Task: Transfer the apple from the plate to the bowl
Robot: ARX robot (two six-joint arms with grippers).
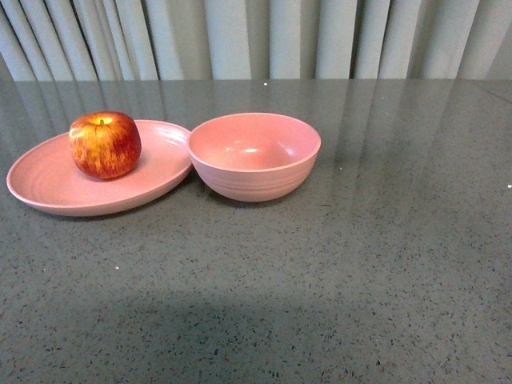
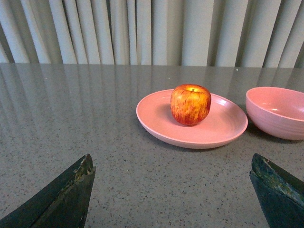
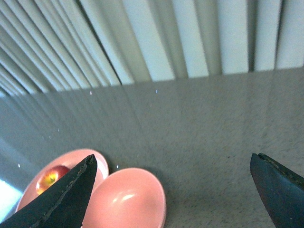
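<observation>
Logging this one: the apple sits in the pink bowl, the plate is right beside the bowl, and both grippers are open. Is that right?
Not quite. The apple sits on the plate, not in the bowl, which is empty; the front view shows it. The rest holds: the plate is right beside the bowl, and the left gripper and right gripper are open.

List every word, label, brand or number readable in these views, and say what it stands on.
None: no readable text in any view. The apple, plate, bowl, table and curtain carry no writing, sticker or logo.
</observation>
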